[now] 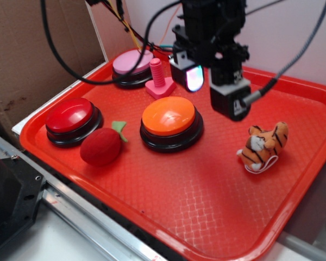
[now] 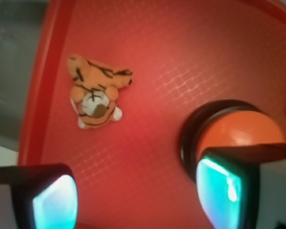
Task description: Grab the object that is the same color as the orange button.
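On the red tray (image 1: 168, 228) in the exterior view, the tiger (image 1: 263, 145) lies right of the orange button (image 1: 170, 120), near the rim. From the wrist view, the gripper (image 2: 136, 200) is open and empty; the tiger (image 2: 96, 95) looks soft and light, so pinch its body. Open tray surrounds it.

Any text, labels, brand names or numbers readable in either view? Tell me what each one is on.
None readable.
Gripper: a small white mark on the black block, too blurred to read.
Orange button, red button, pink button, tiger, tray: no print visible.
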Robot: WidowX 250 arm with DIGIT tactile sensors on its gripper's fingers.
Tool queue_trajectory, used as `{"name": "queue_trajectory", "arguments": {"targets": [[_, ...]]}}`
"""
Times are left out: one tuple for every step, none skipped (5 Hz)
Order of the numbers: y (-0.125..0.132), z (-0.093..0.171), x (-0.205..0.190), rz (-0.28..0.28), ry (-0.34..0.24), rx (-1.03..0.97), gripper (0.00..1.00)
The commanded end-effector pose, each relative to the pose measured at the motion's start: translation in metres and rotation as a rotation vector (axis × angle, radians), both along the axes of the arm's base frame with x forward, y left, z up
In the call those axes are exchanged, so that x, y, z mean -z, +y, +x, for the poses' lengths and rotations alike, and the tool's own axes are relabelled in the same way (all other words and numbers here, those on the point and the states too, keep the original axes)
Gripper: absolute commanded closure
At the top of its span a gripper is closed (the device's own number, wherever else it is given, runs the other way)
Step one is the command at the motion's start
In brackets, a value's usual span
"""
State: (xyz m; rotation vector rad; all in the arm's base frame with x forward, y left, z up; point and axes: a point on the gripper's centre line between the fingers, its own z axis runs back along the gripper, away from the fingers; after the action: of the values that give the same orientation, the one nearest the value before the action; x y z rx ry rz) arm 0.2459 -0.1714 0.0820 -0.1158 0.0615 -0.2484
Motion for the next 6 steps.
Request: {"name": "queue_trajectory", "arguments": {"targets": [[-0.029, 0.022, 0.020, -0.041, -0.015, 0.093, 0.00], [-0.035, 0.034, 0.028, -0.044, -0.015, 0.117, 0.00], [-0.037, 0.041, 0.037, -0.050, -0.009, 0.138, 0.00], [-0.042, 0.047, 0.050, -0.055, -0.012, 0.180, 0.00], [-0.045, 0.043, 0.075, -0.106, 0.021, 0.221, 1.00], [-0.042, 0.038, 0.072, -0.106, 0.026, 0.218, 1.00]]}}
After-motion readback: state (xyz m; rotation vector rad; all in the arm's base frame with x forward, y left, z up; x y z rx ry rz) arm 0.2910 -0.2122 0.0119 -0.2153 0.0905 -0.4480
